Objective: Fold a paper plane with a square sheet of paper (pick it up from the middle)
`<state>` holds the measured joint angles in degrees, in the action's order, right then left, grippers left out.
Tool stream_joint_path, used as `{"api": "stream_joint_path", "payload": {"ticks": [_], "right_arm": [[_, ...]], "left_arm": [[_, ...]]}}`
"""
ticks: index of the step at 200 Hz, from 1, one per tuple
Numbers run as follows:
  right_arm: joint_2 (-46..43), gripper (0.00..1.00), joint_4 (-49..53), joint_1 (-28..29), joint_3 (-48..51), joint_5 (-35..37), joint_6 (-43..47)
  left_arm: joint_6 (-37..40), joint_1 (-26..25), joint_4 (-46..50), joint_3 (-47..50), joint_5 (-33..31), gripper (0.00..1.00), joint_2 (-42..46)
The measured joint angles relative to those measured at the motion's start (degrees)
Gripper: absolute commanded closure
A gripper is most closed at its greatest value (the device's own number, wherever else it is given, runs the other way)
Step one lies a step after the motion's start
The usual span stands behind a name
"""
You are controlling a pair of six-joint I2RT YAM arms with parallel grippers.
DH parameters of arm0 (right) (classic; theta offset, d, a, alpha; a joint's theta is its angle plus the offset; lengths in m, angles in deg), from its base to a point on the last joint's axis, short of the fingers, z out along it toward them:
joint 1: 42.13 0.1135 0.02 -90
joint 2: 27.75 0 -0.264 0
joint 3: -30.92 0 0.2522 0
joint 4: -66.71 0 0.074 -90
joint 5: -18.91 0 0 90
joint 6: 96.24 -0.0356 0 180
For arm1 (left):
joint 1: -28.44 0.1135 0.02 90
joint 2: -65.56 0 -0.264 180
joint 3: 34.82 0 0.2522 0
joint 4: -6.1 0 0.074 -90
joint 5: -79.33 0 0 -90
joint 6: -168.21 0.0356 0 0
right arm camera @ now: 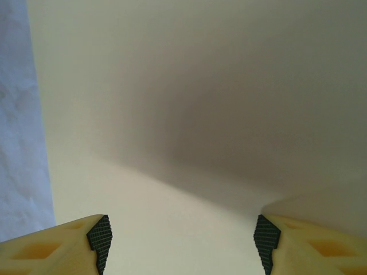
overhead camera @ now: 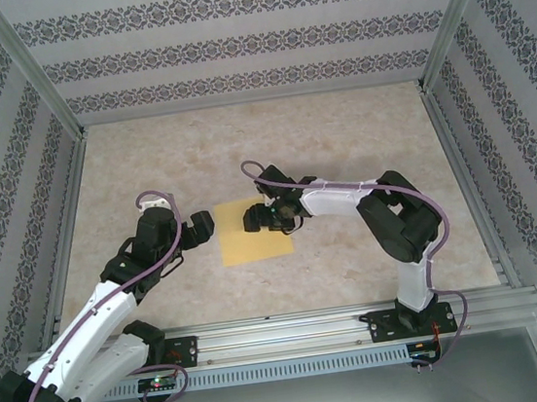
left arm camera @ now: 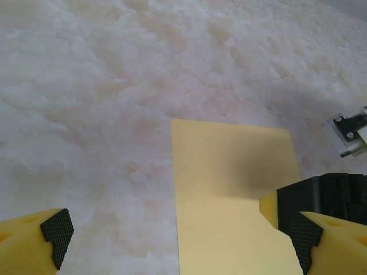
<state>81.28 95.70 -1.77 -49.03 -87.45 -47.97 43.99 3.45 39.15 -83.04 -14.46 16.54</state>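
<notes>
- I am seeing the sheet lying flat on the table, near its middle.
- The right gripper is hanging over the sheet's 1 o'clock corner and hiding that part from overhead.
- In its wrist view the right gripper's jaws are standing apart, released, with bare paper between the pads; I cannot tell whether the tips are touching the paper.
- A soft shadow is crossing the sheet there, and a faint ridge is rising by the right-hand pad; too blurred to judge.
- The left gripper is sitting just off the sheet's 9 o'clock edge, jaws spread wide, gripping nothing.
- In the left wrist view the sheet's near edge is running out of frame at 6 o'clock, and the right gripper's black body is covering part of its right edge.
- The left arm's elbow is sitting at 8 o'clock overhead.
</notes>
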Motion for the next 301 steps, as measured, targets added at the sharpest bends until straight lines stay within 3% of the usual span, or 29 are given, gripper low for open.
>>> {"api": "stream_joint_path", "payload": {"ticks": [82, 106, 138, 180, 230, 301], "right_arm": [[-9.86, 0.28, -1.36, -10.14, 12.26, 0.00, 3.54], [-10.80, 0.20, 4.83, -9.31, 10.62, 4.31, 5.81], [-10.84, 0.07, 15.80, -4.00, 1.36, 14.97, 8.09], [-6.78, 0.03, 22.40, -0.63, -9.40, 22.10, 7.56], [1.86, 0.02, 28.17, 0.04, -13.94, 23.91, 7.50], [5.20, 0.02, 30.18, -0.11, -15.67, 22.69, 7.45]], "left_arm": [[-0.83, 0.00, -2.60, 2.01, 3.15, 0.00, 0.00], [-0.81, 0.00, -3.69, 2.01, 3.34, 0.00, 0.00], [-0.79, 0.00, -5.03, 2.01, 3.34, 0.00, -0.66], [-0.79, 0.00, -5.77, 2.01, 3.34, 0.00, -3.21], [-0.70, 0.00, -5.88, 2.01, 3.43, 0.00, -4.63], [-0.57, 0.00, -6.08, 2.01, 4.50, 0.00, -5.05]]}}
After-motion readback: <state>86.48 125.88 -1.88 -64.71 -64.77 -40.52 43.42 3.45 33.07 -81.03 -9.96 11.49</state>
